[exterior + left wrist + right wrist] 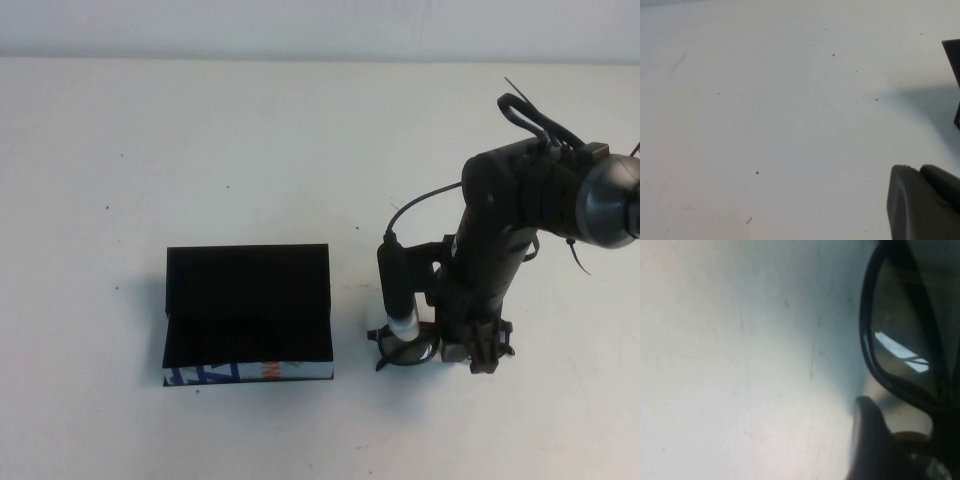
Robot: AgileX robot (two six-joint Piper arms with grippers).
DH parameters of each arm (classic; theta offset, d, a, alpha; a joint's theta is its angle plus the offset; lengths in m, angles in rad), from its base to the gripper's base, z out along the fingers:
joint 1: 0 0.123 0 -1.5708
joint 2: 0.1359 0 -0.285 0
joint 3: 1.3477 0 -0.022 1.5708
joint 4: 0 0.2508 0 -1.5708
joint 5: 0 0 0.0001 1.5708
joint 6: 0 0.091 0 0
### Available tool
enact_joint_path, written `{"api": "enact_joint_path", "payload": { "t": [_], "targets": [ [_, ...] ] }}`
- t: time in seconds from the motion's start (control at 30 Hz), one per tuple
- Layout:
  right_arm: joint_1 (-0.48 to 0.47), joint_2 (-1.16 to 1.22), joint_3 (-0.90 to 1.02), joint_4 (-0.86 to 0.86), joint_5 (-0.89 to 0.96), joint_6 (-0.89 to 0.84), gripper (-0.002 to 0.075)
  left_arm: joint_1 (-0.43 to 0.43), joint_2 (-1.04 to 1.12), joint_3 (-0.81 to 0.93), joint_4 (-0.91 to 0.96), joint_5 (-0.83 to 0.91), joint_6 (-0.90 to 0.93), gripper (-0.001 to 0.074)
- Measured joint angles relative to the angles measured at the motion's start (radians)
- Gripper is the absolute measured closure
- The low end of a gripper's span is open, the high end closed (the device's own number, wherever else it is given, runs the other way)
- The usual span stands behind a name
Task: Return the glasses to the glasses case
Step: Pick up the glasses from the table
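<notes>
The glasses case [248, 315] stands open on the table left of centre, its black lid raised at the back and its light printed front side [250, 372] facing me. The dark-framed glasses [405, 350] lie on the table to the right of the case. My right gripper [480, 352] is down on their right half, its jaws closed to a narrow gap on the frame. The right wrist view shows one lens and its rim [900, 340] close up, beside one finger [870, 440]. My left gripper [927, 200] is shut and empty over bare table; it does not show in the high view.
A corner of the black case [955, 75] shows at the edge of the left wrist view. The white table [300, 150] stretches bare behind the case. A black cable [420, 205] loops off the right arm.
</notes>
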Motion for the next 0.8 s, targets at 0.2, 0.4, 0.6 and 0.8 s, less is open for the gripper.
{"api": "enact_joint_path", "payload": {
  "t": [0.2,0.4,0.6,0.8],
  "targets": [
    [0.000,-0.002,0.000,0.004,0.013,0.000,0.0483,0.000,0.000,0.000,0.000,0.000,0.000,0.0735],
    [0.000,-0.013,0.000,0.006,0.027,0.000,0.0494,0.000,0.000,0.000,0.000,0.000,0.000,0.0735],
    [0.004,-0.013,0.000,0.006,0.047,0.000,0.0618,0.000,0.000,0.000,0.000,0.000,0.000,0.0735],
    [0.013,-0.029,0.000,0.009,0.091,0.000,0.0662,0.000,0.000,0.000,0.000,0.000,0.000,0.0735]
  ]
}}
